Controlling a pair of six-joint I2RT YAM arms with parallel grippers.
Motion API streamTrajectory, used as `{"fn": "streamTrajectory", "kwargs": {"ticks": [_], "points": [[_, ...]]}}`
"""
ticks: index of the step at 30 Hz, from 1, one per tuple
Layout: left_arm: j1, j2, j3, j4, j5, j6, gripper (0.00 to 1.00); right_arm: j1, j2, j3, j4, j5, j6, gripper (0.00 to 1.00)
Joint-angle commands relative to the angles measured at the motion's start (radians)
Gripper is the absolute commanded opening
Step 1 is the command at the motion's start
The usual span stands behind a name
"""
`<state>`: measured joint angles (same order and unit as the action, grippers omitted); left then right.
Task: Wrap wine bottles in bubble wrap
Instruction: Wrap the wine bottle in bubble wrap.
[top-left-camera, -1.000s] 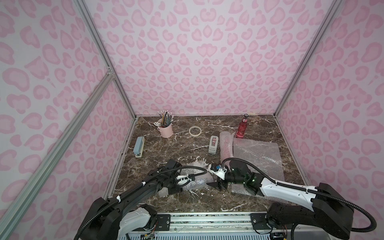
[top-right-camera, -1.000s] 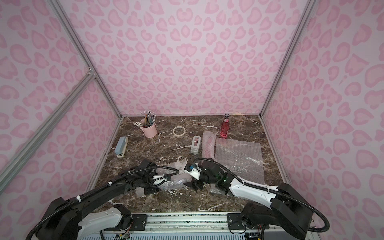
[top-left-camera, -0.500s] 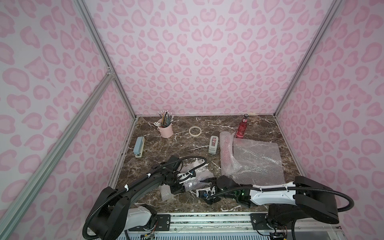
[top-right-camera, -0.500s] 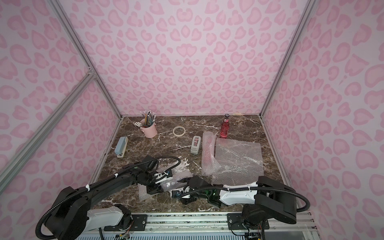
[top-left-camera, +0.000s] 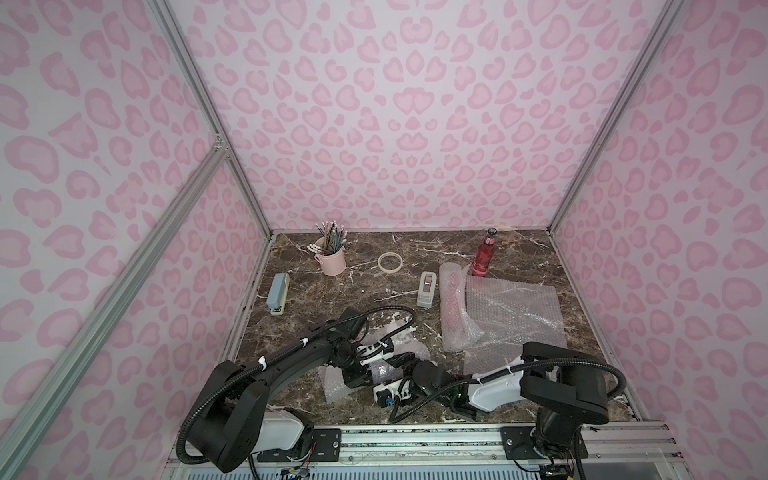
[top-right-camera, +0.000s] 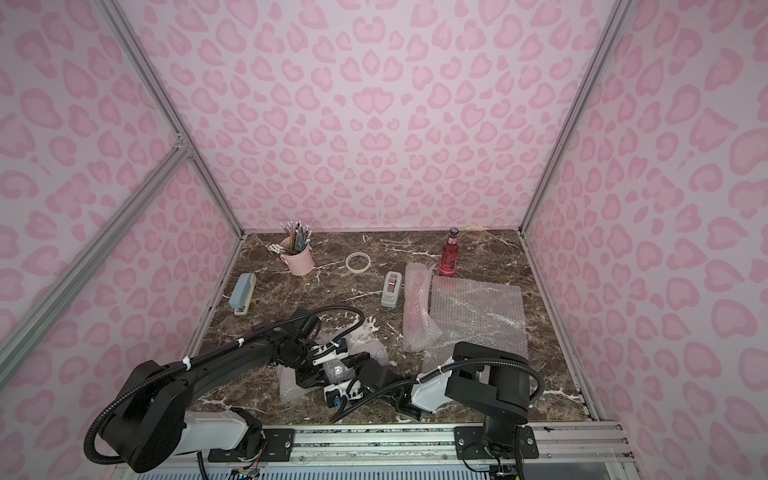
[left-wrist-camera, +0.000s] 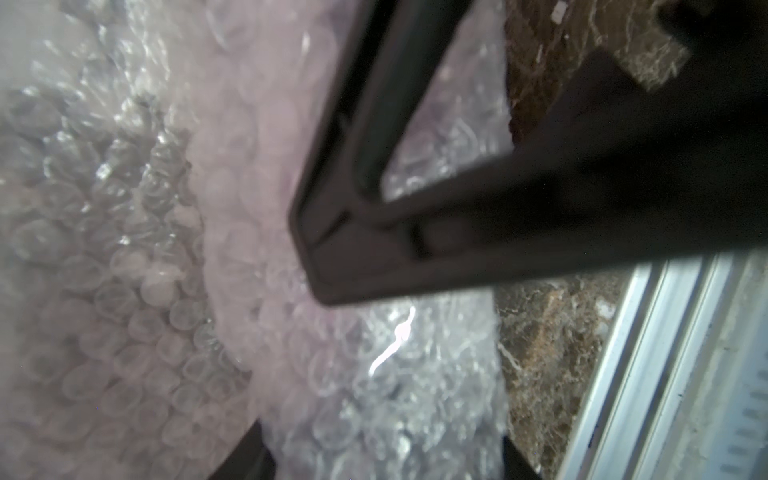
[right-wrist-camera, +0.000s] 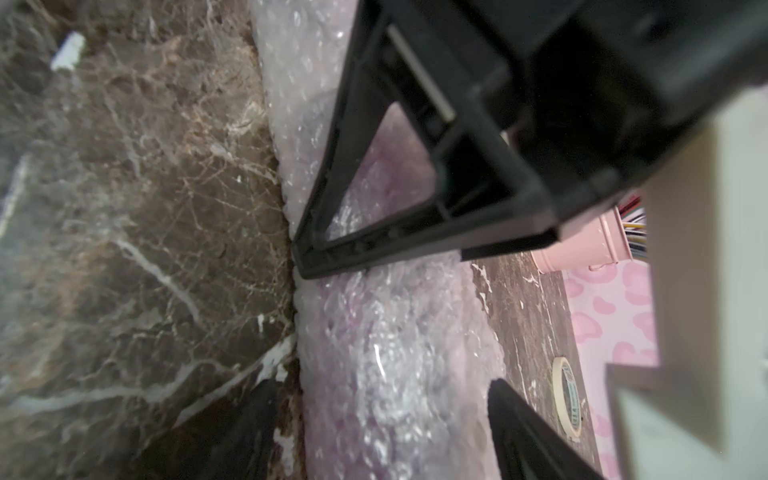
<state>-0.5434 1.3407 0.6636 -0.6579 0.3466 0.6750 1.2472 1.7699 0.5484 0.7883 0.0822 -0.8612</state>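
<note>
Left tool (top-left-camera: 368, 372) low on bubble wrap (top-left-camera: 331, 380), grip unclear; right tool (top-left-camera: 401, 361) spread wide, tip at wrap edge; arms low.

Table (top-left-camera: 523, 253): brown marble pattern with white veining.
Back row: pink cup (top-left-camera: 331, 261) of pencils, tape ring (top-left-camera: 390, 271), and one pink-red bottle (top-left-camera: 482, 257) standing upright.
Middle: blue-grey stapler (top-left-camera: 278, 293) near the left edge. The tape dispenser (top-left-camera: 427, 289) lies just beside a rolled tube (top-left-camera: 453, 307) of bubble wrap.
Right half: flat bubble wrap sheets (top-left-camera: 511, 307) overlap the tube.
Front centre: wrapped bundle (right-wrist-camera: 386, 365), contents not discernible.
</note>
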Motion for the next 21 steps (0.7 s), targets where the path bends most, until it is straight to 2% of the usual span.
{"fn": "streamTrajectory", "kwargs": {"ticks": [1,6,14,21], "points": [[-0.001,-0.003,-0.002,-0.084,0.011,0.014,0.45,-0.019,0.037,0.024,0.028,-0.009,-0.035,0.81],[-0.001,0.0,0.011,-0.111,0.018,0.033,0.49,-0.046,0.07,0.097,-0.13,-0.097,-0.016,0.8],[-0.001,0.041,0.047,-0.149,0.046,0.069,0.53,-0.07,0.153,0.138,-0.189,-0.1,-0.027,0.77],[-0.001,0.028,0.057,-0.188,0.042,0.094,0.59,-0.113,0.178,0.223,-0.386,-0.225,-0.007,0.75]]}}
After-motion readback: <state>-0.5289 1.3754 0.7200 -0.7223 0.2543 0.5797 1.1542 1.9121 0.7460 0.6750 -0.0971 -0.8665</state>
